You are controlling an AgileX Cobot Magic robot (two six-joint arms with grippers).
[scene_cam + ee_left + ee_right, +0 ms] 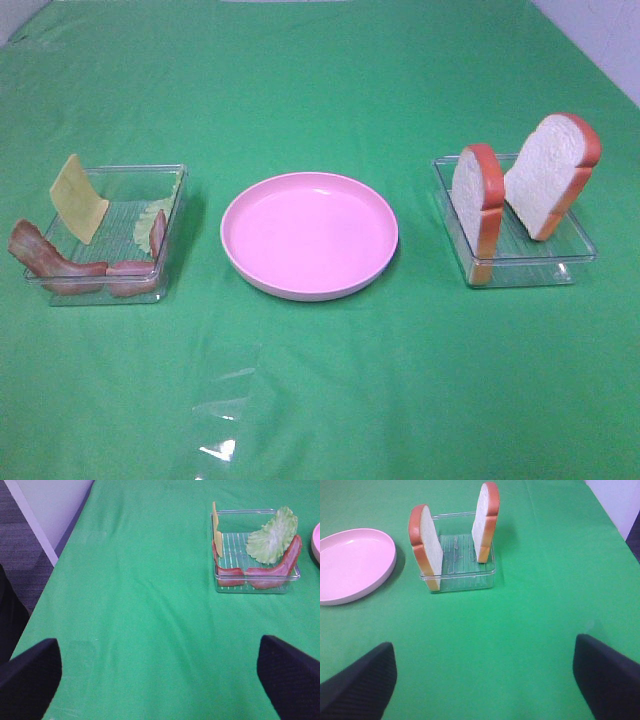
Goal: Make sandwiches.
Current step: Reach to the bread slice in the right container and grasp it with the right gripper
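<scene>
Bread (pixel 478 195) standing in right tray (pixel 575 250), cheese (pixel 78 198), bacon (pixel 40 258) and lettuce (pixel 272 537) in left tray (pixel 135 170), plate (pixel 310 235) between them on the table (pixel 320 80), right pincer (pixel 484 647) wide and empty, well apart from bread, left pincer (pixel 157 650) wide, empty, well apart from bacon

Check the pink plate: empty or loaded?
Empty. The pink plate shows only bare surface; both bread slices stand in the clear tray beside it.
</scene>
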